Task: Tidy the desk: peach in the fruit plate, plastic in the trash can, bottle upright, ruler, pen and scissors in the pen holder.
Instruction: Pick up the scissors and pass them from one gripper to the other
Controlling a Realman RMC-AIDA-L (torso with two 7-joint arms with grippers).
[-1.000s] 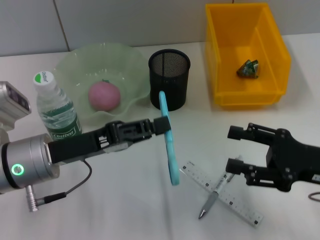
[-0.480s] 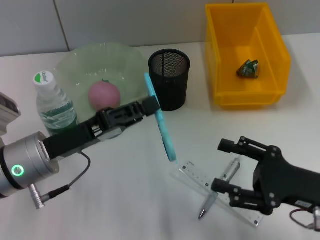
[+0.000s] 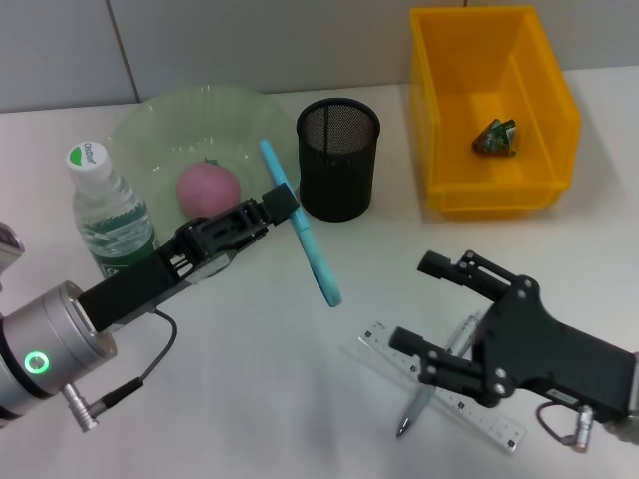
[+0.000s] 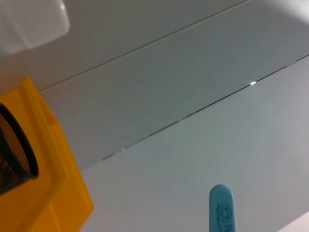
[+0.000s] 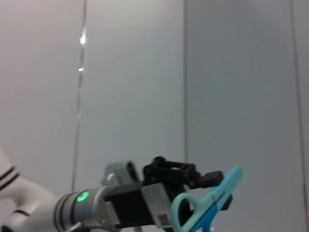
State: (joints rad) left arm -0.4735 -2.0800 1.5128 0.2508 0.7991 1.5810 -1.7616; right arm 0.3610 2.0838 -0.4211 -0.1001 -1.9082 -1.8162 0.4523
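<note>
My left gripper (image 3: 285, 207) is shut on the light-blue scissors (image 3: 305, 239), holding them tilted in the air just left of the black mesh pen holder (image 3: 337, 170). The scissors' end (image 4: 221, 209) shows in the left wrist view, and part of the scissors (image 5: 207, 208) in the right wrist view. My right gripper (image 3: 417, 304) hangs open above the clear ruler (image 3: 382, 344) and the silver pen (image 3: 419, 404) lying across it. The peach (image 3: 207, 190) lies in the green fruit plate (image 3: 150, 125). The bottle (image 3: 105, 210) stands upright. A scrap of plastic (image 3: 496, 138) lies in the yellow trash can (image 3: 439, 120).
The pen holder (image 4: 12, 154) and yellow bin (image 4: 53, 188) sit close together at the back of the white desk. The bottle stands by the plate's left rim. My left arm (image 5: 120, 203) stretches across the desk's left half.
My left gripper has carried the scissors up and left, tilting them beside the pen holder. My right arm has moved left and nearer, over the ruler and pen.
</note>
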